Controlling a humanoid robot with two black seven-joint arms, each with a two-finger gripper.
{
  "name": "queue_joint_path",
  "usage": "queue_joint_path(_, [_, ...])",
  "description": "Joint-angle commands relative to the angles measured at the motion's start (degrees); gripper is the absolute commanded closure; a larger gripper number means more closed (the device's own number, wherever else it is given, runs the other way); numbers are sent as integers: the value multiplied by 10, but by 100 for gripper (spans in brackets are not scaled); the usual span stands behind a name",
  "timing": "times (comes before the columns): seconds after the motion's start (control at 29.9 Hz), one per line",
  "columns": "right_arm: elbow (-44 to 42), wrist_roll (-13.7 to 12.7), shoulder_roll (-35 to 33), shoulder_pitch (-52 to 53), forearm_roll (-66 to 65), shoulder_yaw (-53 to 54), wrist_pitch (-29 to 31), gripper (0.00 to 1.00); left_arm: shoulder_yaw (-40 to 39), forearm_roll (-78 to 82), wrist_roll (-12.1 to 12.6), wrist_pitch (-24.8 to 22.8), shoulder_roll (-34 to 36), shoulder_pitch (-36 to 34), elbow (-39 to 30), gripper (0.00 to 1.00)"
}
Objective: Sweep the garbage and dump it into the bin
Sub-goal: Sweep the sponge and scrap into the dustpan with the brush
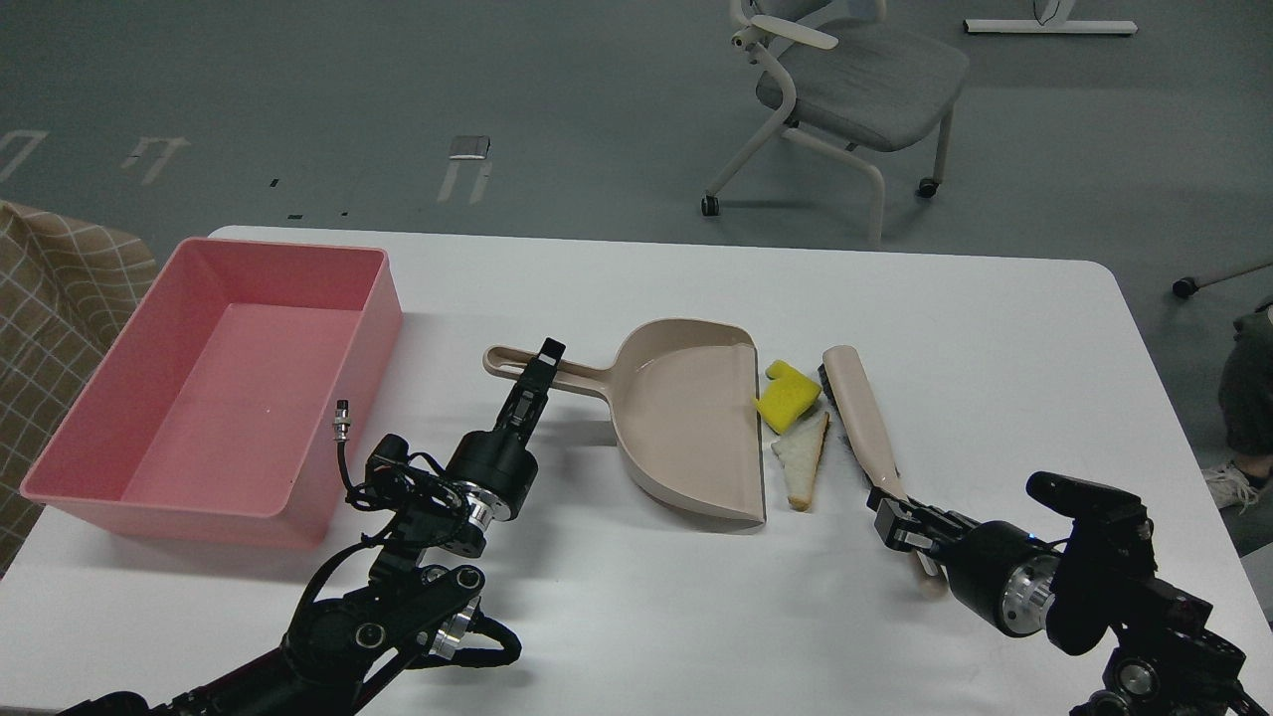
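On the white surface (636, 288) the pink bin (214, 388) sits at about nine o'clock from the centre, well apart from the garbage. A beige dustpan (686, 428) lies near the middle, its handle pointing toward nine o'clock and its open lip facing three o'clock. Just beside that lip, at three o'clock of it, is the yellow sponge block (788, 396), and at the sponge's six o'clock lies the triangular bread slice (804, 459), its upper corner touching or nearly touching the sponge. A beige brush (857, 418) stands at three o'clock of both pieces, its bristle side turned toward them and close against the sponge's right corner; whether the bristles touch the bread cannot be told. The right tool (890, 517), at about five o'clock of the scene, is pinching the brush handle near the brush head. The left tool (542, 360) reaches up from seven o'clock and sits on the dustpan handle with its fingers pressed around it. A grey office chair (845, 89) stands on the floor at twelve o'clock, beyond the surface.
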Motion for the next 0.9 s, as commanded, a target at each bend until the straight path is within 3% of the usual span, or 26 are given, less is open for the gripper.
queue_joint_path(0.0, [1,-4,20,3,-1,-14,0,83,0,0,0,0,1,0,0,79])
queue_joint_path(0.33, [-4,-6,136,38,-13,-25,0,83,0,0,0,0,-1,-1,0,79])
queue_joint_path(0.77, [-10,-6,139,83,-13,8,0,83,0,0,0,0,-3,-1,0,80])
queue_joint_path(0.87, [-6,-6,139,95,-8,30,0,83,0,0,0,0,-3,-1,0,86])
